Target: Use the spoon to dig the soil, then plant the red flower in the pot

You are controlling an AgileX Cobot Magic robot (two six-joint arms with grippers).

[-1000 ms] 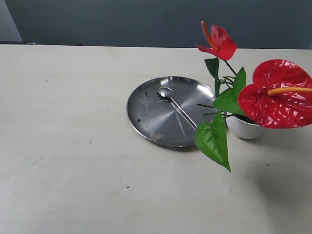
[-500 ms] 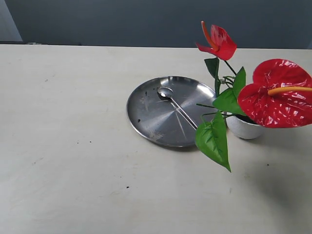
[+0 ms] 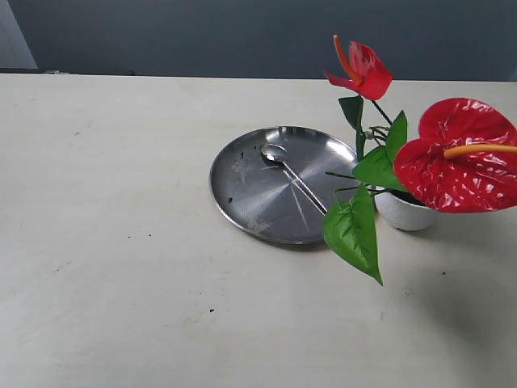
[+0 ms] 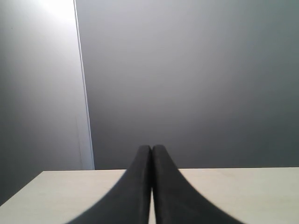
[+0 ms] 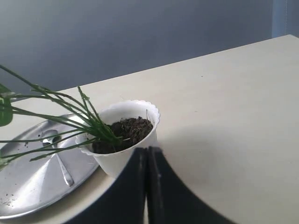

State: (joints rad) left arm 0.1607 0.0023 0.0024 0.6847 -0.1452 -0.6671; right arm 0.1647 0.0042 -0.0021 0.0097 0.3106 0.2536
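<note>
The red flower (image 3: 452, 162) stands upright in the white scalloped pot (image 3: 401, 212), its green stems (image 5: 88, 122) stuck into the dark soil (image 5: 127, 131) that fills the pot (image 5: 126, 156). The silver spoon (image 3: 295, 178) lies on the round steel plate (image 3: 242, 198) just left of the pot, bowl toward the far side; it also shows as the spoon (image 5: 58, 156) in the right wrist view. My right gripper (image 5: 147, 151) is shut and empty, held well above the table short of the pot, pointing toward it. My left gripper (image 4: 152, 149) is shut and empty above bare table, aimed at the grey wall. Neither gripper appears in the exterior view.
A few soil crumbs (image 3: 212, 310) dot the pale table (image 3: 121, 242) in front of the plate. A grey wall (image 3: 202, 36) runs behind the table's far edge. The plate (image 5: 28, 186) sits right against the pot.
</note>
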